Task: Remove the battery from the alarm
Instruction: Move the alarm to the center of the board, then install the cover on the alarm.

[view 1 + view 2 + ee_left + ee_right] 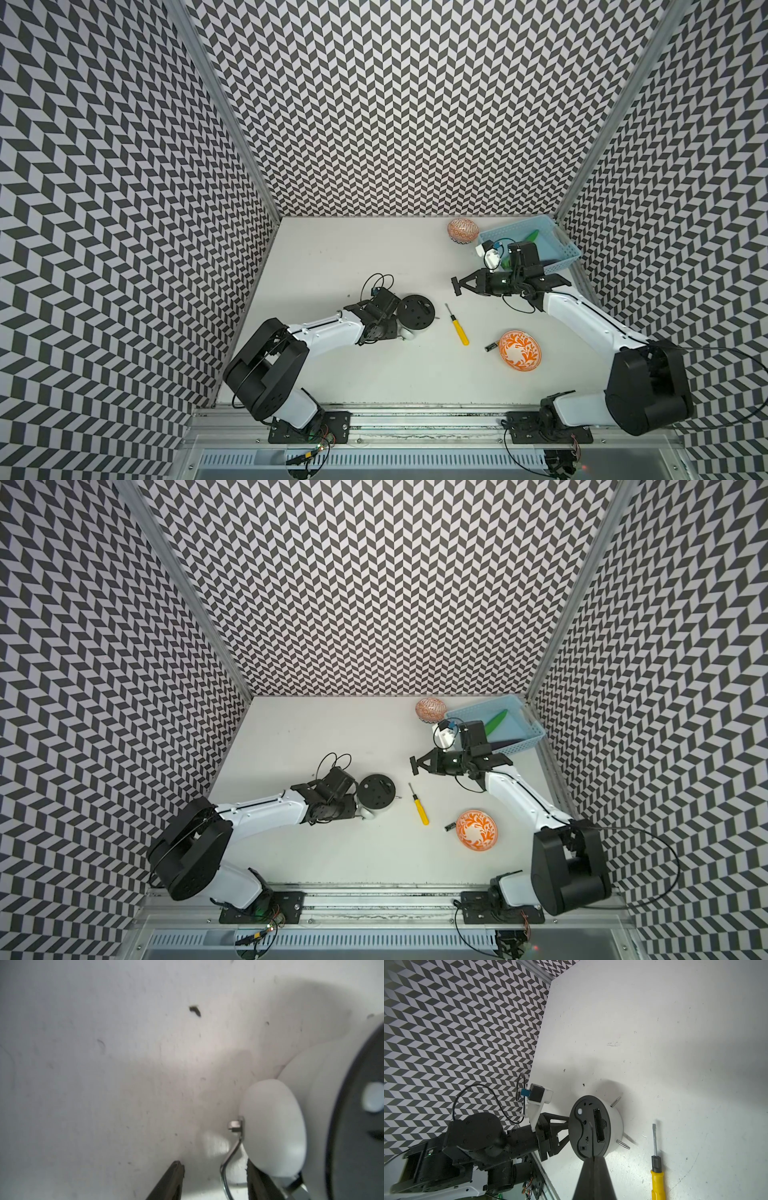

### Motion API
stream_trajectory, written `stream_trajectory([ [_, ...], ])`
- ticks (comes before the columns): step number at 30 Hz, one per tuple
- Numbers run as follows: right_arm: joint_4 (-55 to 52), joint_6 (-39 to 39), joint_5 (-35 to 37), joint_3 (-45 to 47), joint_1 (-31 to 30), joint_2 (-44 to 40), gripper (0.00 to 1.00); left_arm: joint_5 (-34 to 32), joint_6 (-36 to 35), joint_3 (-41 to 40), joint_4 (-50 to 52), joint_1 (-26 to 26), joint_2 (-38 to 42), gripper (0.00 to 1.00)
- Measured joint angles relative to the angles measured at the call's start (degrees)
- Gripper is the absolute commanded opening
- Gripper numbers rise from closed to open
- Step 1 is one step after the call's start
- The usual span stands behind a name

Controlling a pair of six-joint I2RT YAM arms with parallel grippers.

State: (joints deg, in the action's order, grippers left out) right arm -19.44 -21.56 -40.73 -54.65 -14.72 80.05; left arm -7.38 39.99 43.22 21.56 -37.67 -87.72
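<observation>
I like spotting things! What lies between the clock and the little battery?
A yellow-handled screwdriver lies between the clock and the battery, touching neither. Both top views show it.

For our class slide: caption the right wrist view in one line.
Face-down alarm, back battery slot open, left gripper at its side, yellow screwdriver nearby.

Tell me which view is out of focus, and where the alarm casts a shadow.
Left wrist view: the alarm is close and blurred, its shadow dim on the table. Right wrist view: alarm and screwdriver are sharp, a soft shadow around the alarm. Both top views: sharp, evenly lit.
</observation>
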Motion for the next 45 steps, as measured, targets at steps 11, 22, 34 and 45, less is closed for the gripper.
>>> stream_trajectory([
  [11, -0.68, 0.02, 2.05, -0.02, -5.7, 0.81, 0.0, -0.52, -8.09, 7.98, 0.57, 9.79, -7.48, 0.57],
  [22, 8.2, -12.68, 8.48, 1.42, -14.14, 4.31, 0.0, 1.05, -10.58, 8.83, 4.07, 11.21, -1.75, 0.71],
  [34, 15.23, -25.55, 17.64, 5.33, -19.65, 5.29, 0.0, 24.76, -11.3, 9.09, -1.16, 11.76, 1.66, 0.7],
  [45, 16.39, -27.41, 19.1, 5.86, -20.02, 5.97, 0.0, 33.97, -7.28, 7.04, -5.73, 10.99, -1.53, 0.69],
])
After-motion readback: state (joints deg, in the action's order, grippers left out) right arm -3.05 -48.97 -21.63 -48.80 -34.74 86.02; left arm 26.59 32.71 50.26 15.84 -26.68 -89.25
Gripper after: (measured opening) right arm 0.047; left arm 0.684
